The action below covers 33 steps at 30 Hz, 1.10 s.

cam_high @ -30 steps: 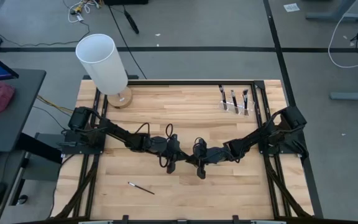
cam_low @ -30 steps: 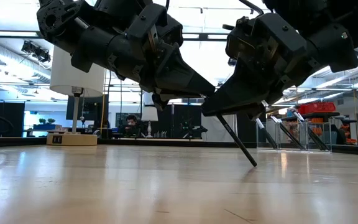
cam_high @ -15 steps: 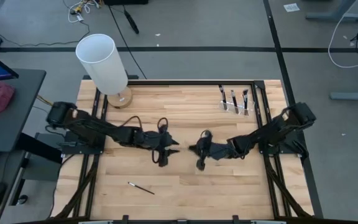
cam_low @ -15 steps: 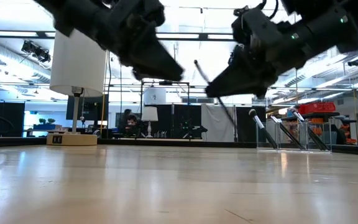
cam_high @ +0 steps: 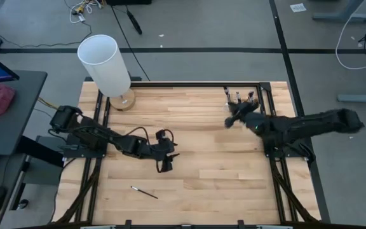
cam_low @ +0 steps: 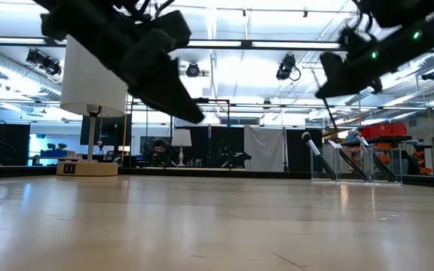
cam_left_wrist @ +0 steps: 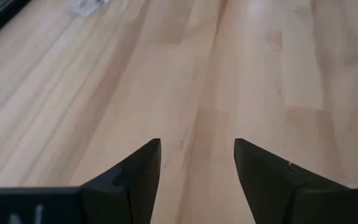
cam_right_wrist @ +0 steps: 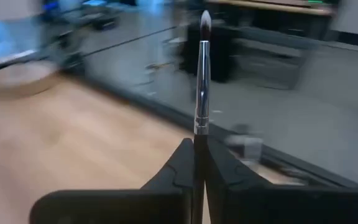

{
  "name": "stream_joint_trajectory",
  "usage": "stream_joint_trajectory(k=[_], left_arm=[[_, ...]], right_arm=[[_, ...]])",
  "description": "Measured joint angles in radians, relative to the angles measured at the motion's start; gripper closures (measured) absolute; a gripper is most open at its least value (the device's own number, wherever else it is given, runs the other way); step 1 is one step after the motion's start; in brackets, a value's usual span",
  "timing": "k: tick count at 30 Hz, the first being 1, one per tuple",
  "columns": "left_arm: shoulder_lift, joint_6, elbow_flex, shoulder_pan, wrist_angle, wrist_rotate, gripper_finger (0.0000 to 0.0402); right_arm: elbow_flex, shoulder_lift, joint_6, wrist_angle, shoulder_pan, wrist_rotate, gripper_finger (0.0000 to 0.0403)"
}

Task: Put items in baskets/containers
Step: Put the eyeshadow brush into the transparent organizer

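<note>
My right gripper [cam_high: 229, 121] hangs at the table's far right, just in front of the clear holder [cam_high: 241, 107], shut on a thin dark brush [cam_right_wrist: 201, 74]. The brush's bristle tip [cam_right_wrist: 205, 20] points away from the fingers. The holder stands on the table with brushes [cam_high: 239, 97] leaning upright in it; it also shows in the low view [cam_low: 353, 159]. Another brush [cam_high: 143, 191] lies flat on the wood near the front left. My left gripper [cam_high: 166, 163] is open left of the table's middle, over bare wood [cam_left_wrist: 197, 163]. My right gripper pinches the brush's dark handle [cam_right_wrist: 198, 142] between its two fingers, just below the silver ferrule. The brush stands crosswise to the fingers, and its bristle end sticks up above them. It is lifted clear of the table.
A tall white cylinder [cam_high: 104, 62] on a round wooden base [cam_high: 124, 102] stands at the far left corner. Black frame rails [cam_high: 269, 121] run along the table's sides. The wood between the two arms is bare.
My right gripper has risen with the brush and swung from the table's middle toward the far right, up to the holder, tipping from steeply downward to nearly level. My left gripper has opened and drawn back a little toward the left edge.
</note>
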Motion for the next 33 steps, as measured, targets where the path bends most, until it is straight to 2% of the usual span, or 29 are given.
stream_joint_trajectory(k=[2, 5, 10, 14, 16, 21, 28, 33], left_arm=[[0.028, 0.001, 0.001, -0.007, 0.054, -0.001, 0.0193], [0.059, 0.000, 0.001, -0.013, 0.103, -0.001, 0.0193], [0.086, -0.004, 0.001, -0.013, 0.126, 0.001, 0.0193], [0.085, -0.007, 0.000, -0.013, 0.130, -0.001, 0.0193], [0.085, -0.007, 0.000, -0.019, 0.130, -0.015, 0.0193], [0.083, -0.003, 0.000, -0.071, 0.115, -0.199, 0.0199], [0.040, -0.035, 0.000, -0.087, 0.003, -0.215, 0.0227], [0.011, -0.043, 0.000, -0.087, -0.022, -0.229, 0.0242]], right_arm=[[-0.044, -0.064, -0.011, 0.017, -0.101, -0.002, 0.0393], [-0.075, -0.093, -0.051, 0.058, -0.244, -0.030, 0.0393], [-0.089, -0.054, -0.061, 0.071, -0.451, -0.153, 0.0393], [-0.091, 0.011, -0.065, 0.074, -0.553, -0.255, 0.0393], [-0.091, 0.044, -0.057, 0.066, -0.582, -0.306, 0.0393], [-0.091, 0.118, -0.047, 0.036, -0.603, -0.345, 0.0392], [-0.090, 0.142, 0.003, -0.041, -0.603, -0.386, 0.0388], [-0.090, 0.142, 0.004, -0.059, -0.603, -0.403, 0.0356]])
